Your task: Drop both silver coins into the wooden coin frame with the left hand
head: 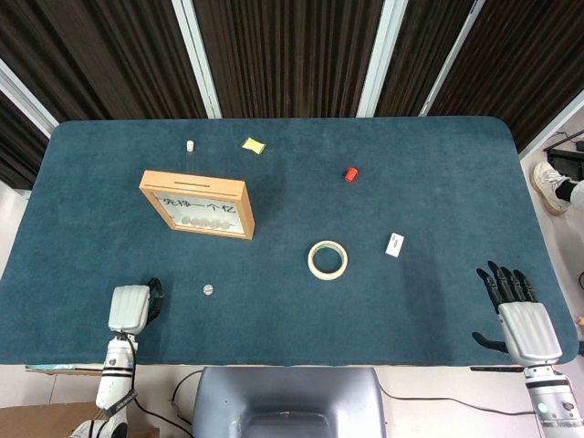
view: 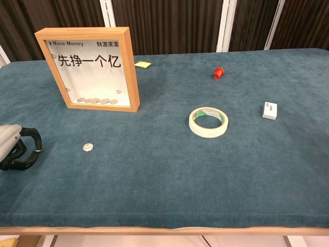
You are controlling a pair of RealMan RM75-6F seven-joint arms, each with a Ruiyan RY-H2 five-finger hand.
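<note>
Fingers (view: 26, 149) of the left hand (head: 130, 308) curled in with a silver coin held between the fingertips, right hand (head: 520, 315) raised with fingers spread, one silver coin (view: 88, 147) seen on the table (head: 438, 182) between left hand and wooden coin frame (view: 90, 67).

left hand (view: 14, 149): cut off by my chest view's left edge; fingers curl under, a silver coin between the tips
right hand (head: 520, 315): outside chest view
second coin: held in my left hand
frame (view: 91, 68) coins: too small to count

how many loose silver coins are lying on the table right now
1. The silver coin lies on the cloth just right of the left hand. A second loose one isn't visible.
</note>
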